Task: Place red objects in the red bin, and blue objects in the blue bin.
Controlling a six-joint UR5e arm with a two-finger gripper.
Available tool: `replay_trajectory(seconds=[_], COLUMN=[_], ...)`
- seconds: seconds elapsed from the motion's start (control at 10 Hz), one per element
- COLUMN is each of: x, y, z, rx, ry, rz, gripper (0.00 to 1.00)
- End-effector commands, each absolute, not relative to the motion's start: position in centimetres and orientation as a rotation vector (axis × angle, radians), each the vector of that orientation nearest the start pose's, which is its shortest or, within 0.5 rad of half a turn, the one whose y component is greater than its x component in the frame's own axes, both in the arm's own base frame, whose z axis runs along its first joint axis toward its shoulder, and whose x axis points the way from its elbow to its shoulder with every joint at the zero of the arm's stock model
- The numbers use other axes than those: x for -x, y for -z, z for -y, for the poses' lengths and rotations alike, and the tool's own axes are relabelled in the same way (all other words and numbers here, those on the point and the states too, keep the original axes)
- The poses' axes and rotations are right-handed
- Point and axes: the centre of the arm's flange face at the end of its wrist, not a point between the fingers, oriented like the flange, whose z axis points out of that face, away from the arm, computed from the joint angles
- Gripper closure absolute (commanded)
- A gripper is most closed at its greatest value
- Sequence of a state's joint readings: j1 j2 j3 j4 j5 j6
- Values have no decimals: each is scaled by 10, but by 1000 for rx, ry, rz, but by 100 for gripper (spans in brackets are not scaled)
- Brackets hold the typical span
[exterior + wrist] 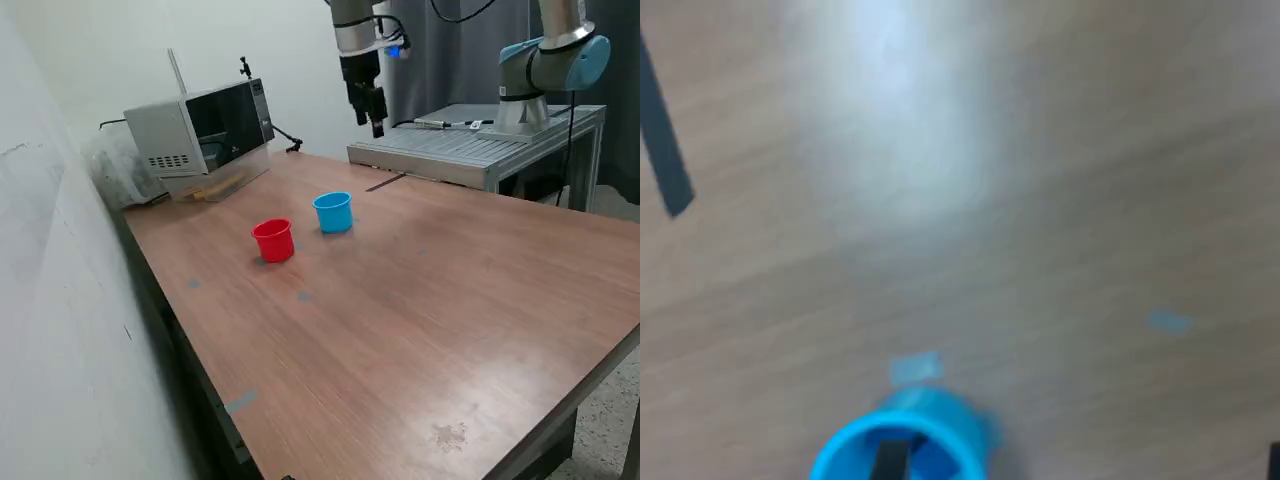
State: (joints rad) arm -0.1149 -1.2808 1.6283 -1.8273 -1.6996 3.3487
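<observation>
Brown wood-grain laminate bench (420,330) is filling the foreground of the exterior view, its near stretch showing only a few faint marks. Toward the far edge, a small tapered red plastic cup (273,240) is standing upright just beside a matching light-blue plastic cup (333,212) — the two close together but not touching. A grey microwave oven (200,128) is sitting at the far corner on the exterior view's left. The arm's dark two-finger gripper (376,122) is hanging well above the bench's far edge, past the blue cup, holding nothing visible; its jaws are parted. In the blurred wrist view, the blue cup (902,445) is showing its open rim — something dark inside, unclear. No cubes are showing on the bench.
</observation>
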Motion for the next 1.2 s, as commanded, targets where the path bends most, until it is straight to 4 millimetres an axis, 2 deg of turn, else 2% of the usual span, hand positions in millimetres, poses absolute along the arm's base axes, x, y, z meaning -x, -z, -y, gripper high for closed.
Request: replay_trajectory(seconds=[0.0, 0.2, 0.5, 0.6, 0.7, 0.8, 0.9, 1.1], x=[544, 509, 455, 440, 415, 394, 382, 371], y=[-367, -376, -405, -398, -391, -394, -397, -394], z=[94, 121, 126, 125, 125, 125, 125, 124], rx=[1819, 1841, 1858, 1830, 1820, 1825, 1827, 1791], ry=[19, 88, 94, 142, 161, 152, 142, 190], rz=[-2347, -2250, -2222, -2185, -2170, -2177, -2184, -2156], gripper=[0, 0, 0, 0, 0, 0, 0, 0])
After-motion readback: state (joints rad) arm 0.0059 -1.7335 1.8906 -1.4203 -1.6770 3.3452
